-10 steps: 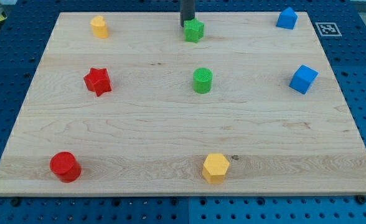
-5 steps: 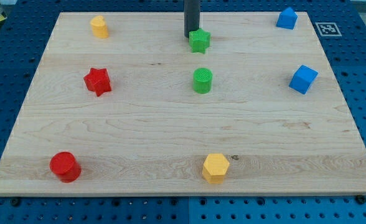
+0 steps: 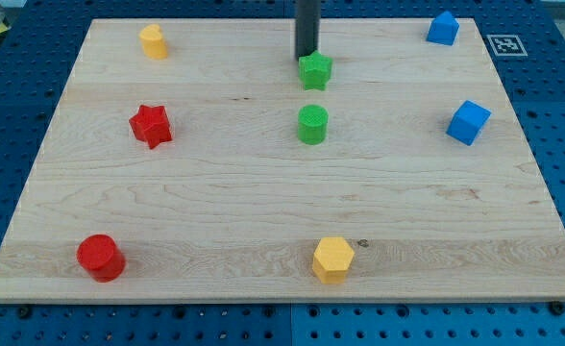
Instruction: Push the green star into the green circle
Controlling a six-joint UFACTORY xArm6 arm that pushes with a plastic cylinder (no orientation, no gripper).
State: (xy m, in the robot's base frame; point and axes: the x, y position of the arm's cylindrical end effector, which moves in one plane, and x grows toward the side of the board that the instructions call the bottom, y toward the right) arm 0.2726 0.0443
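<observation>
Here my tip (image 3: 307,60) touches the green star (image 3: 314,71) from behind; the green circle (image 3: 312,125) sits near below. This tool is a plain rod, gripping nothing.

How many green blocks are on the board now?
2: the green star near the view's top centre, just below my tip, and the green circle below it, apart. None seems hidden.

A plain, smooth, dark grey cylindrical rod, straight-sided down to my tip (image 3: 307,61)
</observation>
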